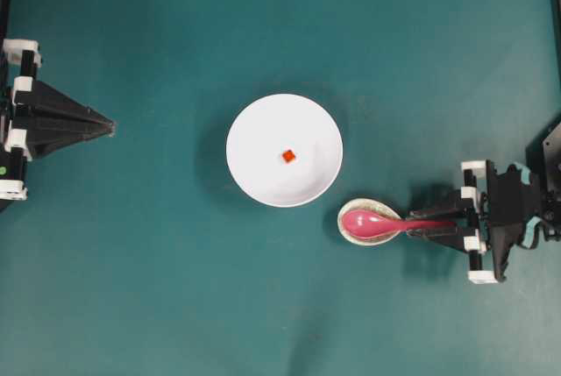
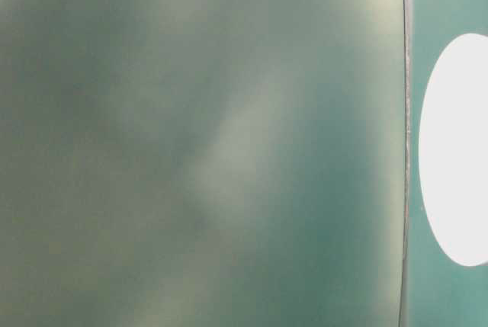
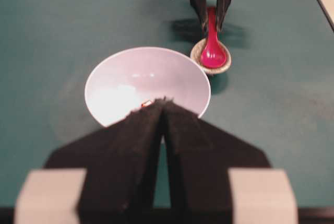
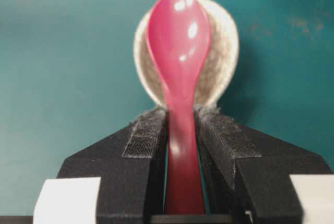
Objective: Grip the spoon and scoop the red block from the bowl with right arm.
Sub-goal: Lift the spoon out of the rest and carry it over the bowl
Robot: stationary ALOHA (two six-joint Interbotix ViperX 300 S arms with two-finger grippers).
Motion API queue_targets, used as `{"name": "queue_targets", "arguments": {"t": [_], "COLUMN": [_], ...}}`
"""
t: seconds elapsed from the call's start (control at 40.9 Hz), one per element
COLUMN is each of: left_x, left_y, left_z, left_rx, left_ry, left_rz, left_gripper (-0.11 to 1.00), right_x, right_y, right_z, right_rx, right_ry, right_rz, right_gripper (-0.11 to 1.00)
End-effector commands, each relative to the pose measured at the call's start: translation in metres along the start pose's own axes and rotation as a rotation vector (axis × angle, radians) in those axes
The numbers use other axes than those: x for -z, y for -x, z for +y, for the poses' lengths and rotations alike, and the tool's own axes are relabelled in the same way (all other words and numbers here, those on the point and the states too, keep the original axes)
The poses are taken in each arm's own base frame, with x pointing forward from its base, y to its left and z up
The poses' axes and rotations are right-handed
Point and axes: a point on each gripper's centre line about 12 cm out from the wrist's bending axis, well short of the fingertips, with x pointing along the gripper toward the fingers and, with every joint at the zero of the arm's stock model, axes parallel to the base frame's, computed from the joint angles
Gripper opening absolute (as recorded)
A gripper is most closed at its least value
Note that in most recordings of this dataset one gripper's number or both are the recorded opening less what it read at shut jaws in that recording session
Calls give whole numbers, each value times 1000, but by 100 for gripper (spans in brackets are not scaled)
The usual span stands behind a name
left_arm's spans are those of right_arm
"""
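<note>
Spoon (image 4: 179, 46), magenta-pink, is lying with its scoop in a speckled egg-shaped spoon rest (image 4: 222, 57), its long axis running straight out from the right gripper (image 4: 182, 122), scoop pointing away toward the bowl (image 1: 284, 150). The right gripper's fingers are pressing against the handle on both sides. Just beyond the rest, the white bowl is sitting on the teal table (image 1: 158, 306) with the tiny red block (image 1: 288, 156) near its middle. Farthest off, the left gripper (image 3: 163, 104) is hovering with its fingers pressed together, holding nothing.
</note>
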Motion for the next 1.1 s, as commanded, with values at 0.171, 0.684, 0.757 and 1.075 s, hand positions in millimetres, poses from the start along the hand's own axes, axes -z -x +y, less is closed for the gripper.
{"name": "queue_targets", "arguments": {"t": [0.171, 0.684, 0.757, 1.075], "left_x": [-8, -8, -8, -8], "left_y": [-1, -1, -1, -1], "left_z": [0, 0, 0, 0], "left_rx": [2, 2, 2, 2], "left_ry": [1, 1, 0, 1], "left_rz": [-15, -15, -14, -14], "left_gripper": [2, 2, 2, 2], "right_x": [-25, -79, -91, -144], "right_y": [7, 10, 11, 16], "right_z": [-4, -19, -25, -49], "right_rx": [-1, 21, 30, 26], "right_ry": [-12, 112, 106, 39], "right_rz": [-68, -20, -9, 78], "right_gripper": [25, 25, 25, 25]}}
